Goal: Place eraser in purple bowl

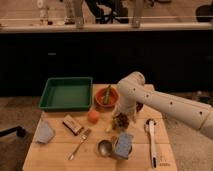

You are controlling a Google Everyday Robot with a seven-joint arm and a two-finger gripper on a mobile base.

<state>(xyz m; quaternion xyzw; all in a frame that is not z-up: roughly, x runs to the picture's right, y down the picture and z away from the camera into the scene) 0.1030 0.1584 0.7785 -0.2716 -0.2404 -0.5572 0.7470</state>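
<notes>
none of the task is judged done: the eraser (72, 125) is seen flat on the surface (55, 157) just before the green tray (67, 79), the tool (122, 119) held spread apart and empty to the tray's right, so a reach to the eraser is needed.

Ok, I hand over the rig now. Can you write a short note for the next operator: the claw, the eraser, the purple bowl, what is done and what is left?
The claw: low over the middle of the table, in front of the orange bowl, apart from the eraser.
The eraser: flat on the table, left of the claw, in front of the green tray. Not held.
The purple bowl: right of the orange bowl, mostly hidden behind the arm.
Done: nothing yet.
Left: reach the eraser, grasp it, carry it to the purple bowl, release.
</notes>
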